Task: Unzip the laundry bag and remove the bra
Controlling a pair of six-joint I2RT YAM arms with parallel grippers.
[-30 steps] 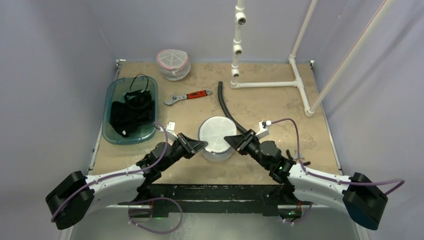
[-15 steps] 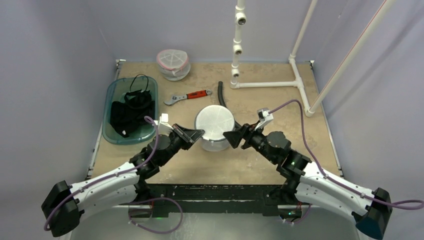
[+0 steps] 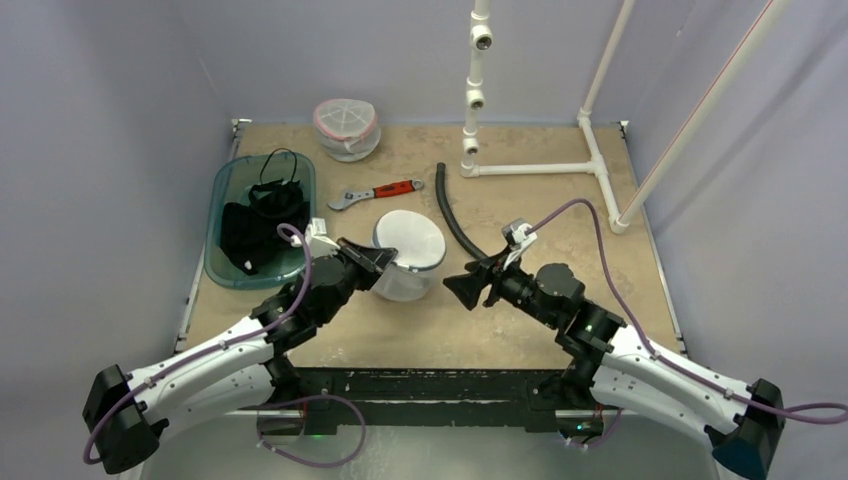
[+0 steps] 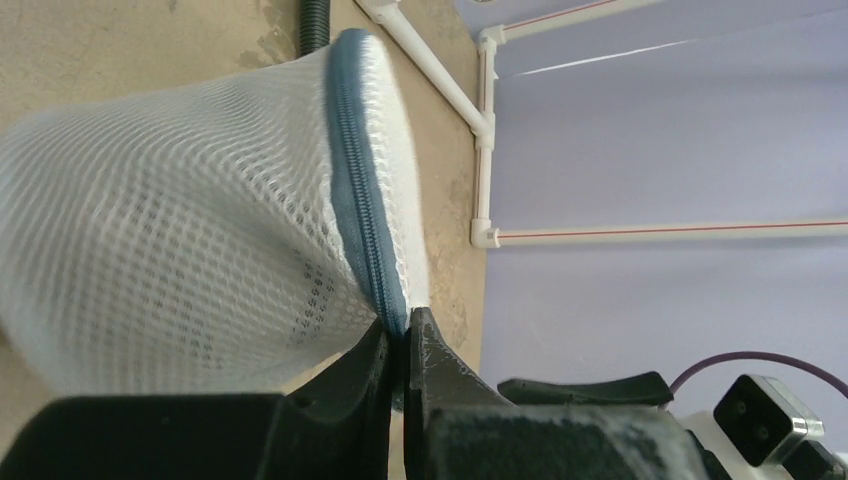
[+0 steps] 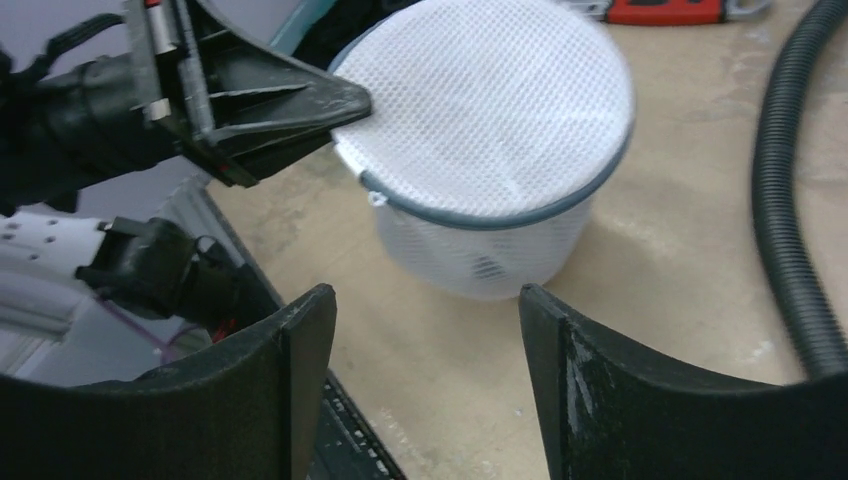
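Observation:
The laundry bag (image 3: 408,256) is a white mesh cylinder with a blue zipper (image 4: 360,200) round its top rim. It stands at the table's middle. My left gripper (image 3: 386,262) is shut on the zipper seam at the bag's left rim, and in the left wrist view its jaws (image 4: 405,335) pinch the blue tape. My right gripper (image 3: 463,290) stands open to the right of the bag, apart from it. The right wrist view shows the bag (image 5: 490,110) ahead of the open fingers (image 5: 425,300). The bra is hidden; only a faint dark patch shows through the mesh.
A teal tub (image 3: 225,185) with black garments sits at the left. A second mesh bag (image 3: 346,128) stands at the back. A red-handled wrench (image 3: 375,193), a black hose (image 3: 455,222) and a white pipe frame (image 3: 540,168) lie behind and right of the bag.
My right gripper opened and let go of the bag. My left gripper pulled the bag to the left and up.

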